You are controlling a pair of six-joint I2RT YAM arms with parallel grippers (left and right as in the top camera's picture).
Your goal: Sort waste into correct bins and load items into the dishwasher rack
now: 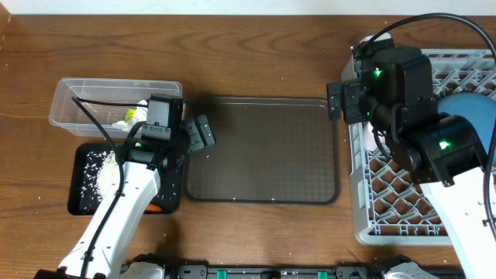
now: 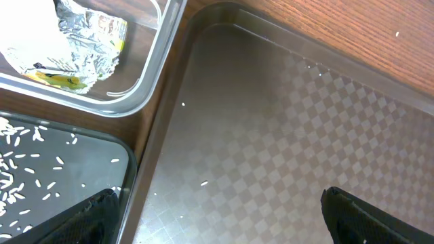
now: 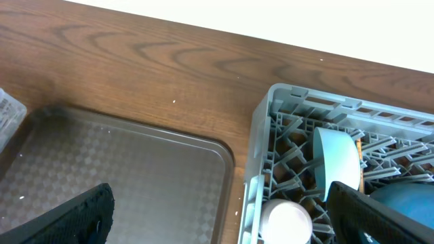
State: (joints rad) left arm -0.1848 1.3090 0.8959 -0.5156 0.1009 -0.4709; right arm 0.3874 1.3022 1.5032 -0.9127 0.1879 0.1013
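- Basically, the dishwasher rack (image 1: 387, 209) is parked right under and outboard of the right gripper (image 1: 335, 101), whose jaws are spread wide with nothing in them.
- The brown tray (image 1: 263, 147) is laid out between the two grippers and looks bare apart from a few specks.
- A blue plate (image 1: 473, 108) is stood in the rack, back behind the right gripper's wrist and partly hidden by that arm.
- The clear tub (image 1: 77, 97) is set to the outer side of the left gripper (image 1: 206, 133). That gripper is splayed open and empty too, hung over the brown tray's left edge.
- The black tray (image 1: 85, 190) is tucked just beside the left gripper's outer side, nearer the arm's base than the tub.
- A light blue cup (image 3: 336, 159) is wedged among the pegs just ahead of the right fingertips. A pale round thing (image 3: 288, 220) next to it can't be called cup or bowl.
- The snack wrapper (image 2: 88, 47) is dropped in the clear tub, off the left gripper's outer finger.
- The carrot (image 1: 155, 207) is glimpsed as an orange bit at the black tray's edge, half covered by the left arm.
- Rice grains (image 2: 27, 176) are scattered in the black tray, and stray grains (image 2: 203, 183) are left on the brown tray right below the left gripper.
- Sorting looks nearly done, so only those strays seem worth chasing. The jaws would be best narrowed first, lowered straight onto one grain and kept flat to the tray. Grains are easily flicked away, so pushing them to the rim is probably safer than pinching.
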